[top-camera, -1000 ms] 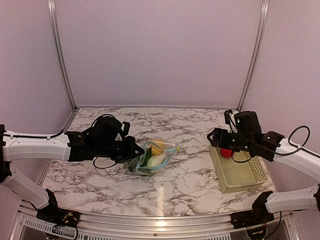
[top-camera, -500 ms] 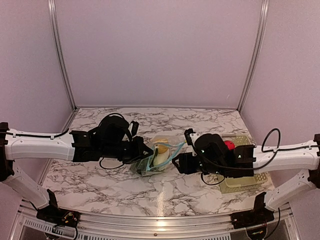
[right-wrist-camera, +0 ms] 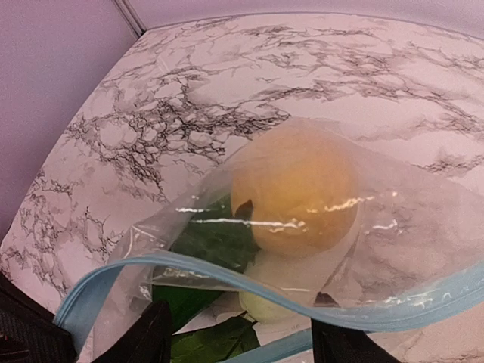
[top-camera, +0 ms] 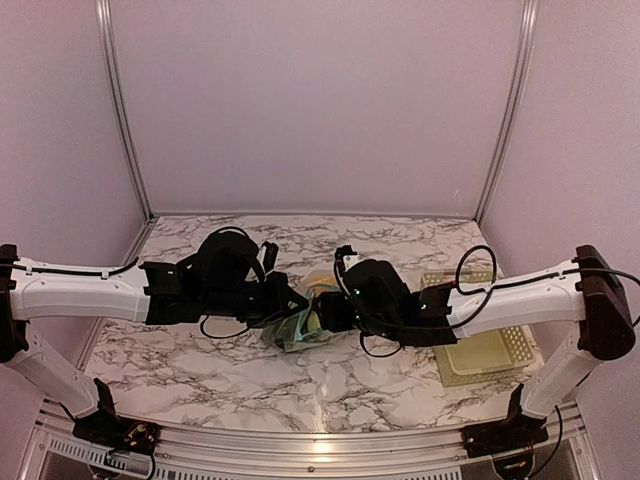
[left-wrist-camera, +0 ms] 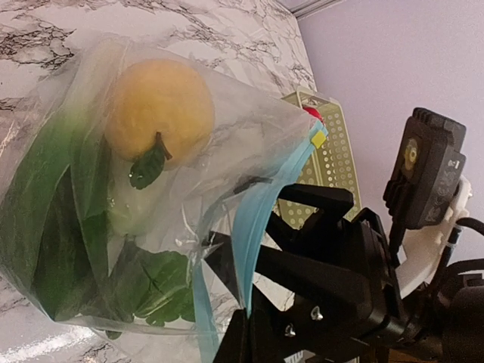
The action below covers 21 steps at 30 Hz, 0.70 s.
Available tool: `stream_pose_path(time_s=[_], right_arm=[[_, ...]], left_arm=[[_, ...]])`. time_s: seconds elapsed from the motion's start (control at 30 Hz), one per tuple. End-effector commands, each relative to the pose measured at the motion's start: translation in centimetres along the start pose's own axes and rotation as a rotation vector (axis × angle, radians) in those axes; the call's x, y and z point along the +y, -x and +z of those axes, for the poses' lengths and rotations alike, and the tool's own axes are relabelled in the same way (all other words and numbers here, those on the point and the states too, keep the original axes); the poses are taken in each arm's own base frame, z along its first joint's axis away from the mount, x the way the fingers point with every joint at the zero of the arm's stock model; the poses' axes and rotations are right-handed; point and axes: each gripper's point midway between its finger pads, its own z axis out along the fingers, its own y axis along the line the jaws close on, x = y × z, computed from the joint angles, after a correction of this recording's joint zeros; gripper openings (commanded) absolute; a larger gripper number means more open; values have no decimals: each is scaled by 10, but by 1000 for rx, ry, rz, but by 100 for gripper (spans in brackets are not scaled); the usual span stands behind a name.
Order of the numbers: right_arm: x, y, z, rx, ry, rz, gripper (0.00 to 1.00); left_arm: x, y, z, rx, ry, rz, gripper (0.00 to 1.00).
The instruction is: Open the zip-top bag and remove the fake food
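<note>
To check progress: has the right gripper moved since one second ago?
Yes. The right gripper went left, away from the basket, and is now at the zip-top bag.

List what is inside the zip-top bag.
Inside the zip-top bag: a yellow-orange fruit, green leaves and a pale whitish piece below the fruit. Anything under the leaves is hidden.

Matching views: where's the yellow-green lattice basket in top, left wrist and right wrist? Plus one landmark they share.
Top external: the lattice basket sits at the right, below mid-height.
Left wrist: right of centre in the upper half, beyond the bag's open mouth.
Right wrist: not in it.
Shared landmark: the zip-top bag, at the centre of the top view and filling much of both wrist views.
</note>
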Motion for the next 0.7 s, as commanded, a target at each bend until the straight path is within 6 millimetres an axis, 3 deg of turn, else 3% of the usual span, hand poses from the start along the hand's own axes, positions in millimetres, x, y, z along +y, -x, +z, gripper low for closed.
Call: stream_pose_path(time_s=[0.0, 0.2, 0.33, 0.4, 0.53, 0.6, 0.67], right_arm=[[-10, 18, 13, -55, -24, -4, 60], [-13, 23, 24, -99, -35, -15, 66], [-17, 24, 28, -118, -47, -28, 68], [-20, 23, 29, -119, -52, -40, 68], [-22, 23, 29, -124, -47, -69, 69], [-25, 21, 31, -117, -46, -80, 69], [-27, 18, 32, -109, -45, -97, 69]], left_arm=[[-27, 8, -10, -26, -87, -9, 0], [-41, 6, -16, -26, -137, -17, 0], [-31, 6, -19, -44, -106, -9, 0], [-24, 7, -22, -55, -72, 9, 12], [-19, 18, -33, -110, -22, 66, 52], [-16, 26, -37, -138, 11, 92, 56], [-2, 41, -35, -165, 65, 92, 56]])
